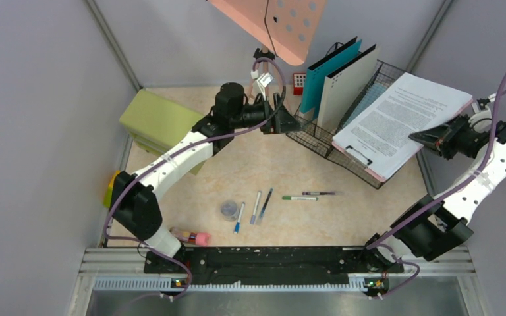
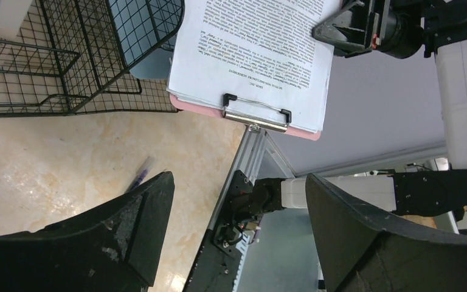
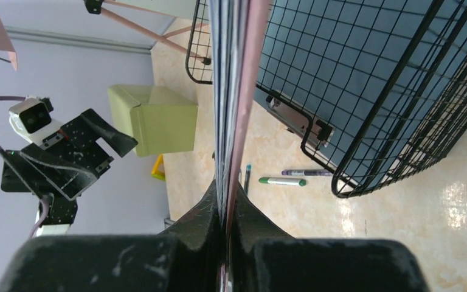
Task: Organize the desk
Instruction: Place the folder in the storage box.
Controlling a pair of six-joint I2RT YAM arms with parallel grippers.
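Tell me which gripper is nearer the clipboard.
Right. The right gripper is shut on the clipboard at its edge, holding it over the wire basket. The left gripper hangs open at the basket's left end, apart from the clipboard.

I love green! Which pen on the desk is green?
The pen lying alongside the purple pen, on its near side; only it has green.

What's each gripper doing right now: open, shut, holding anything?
Left gripper: open, nothing between the fingers.
Right gripper: shut on the edge of the clipboard.
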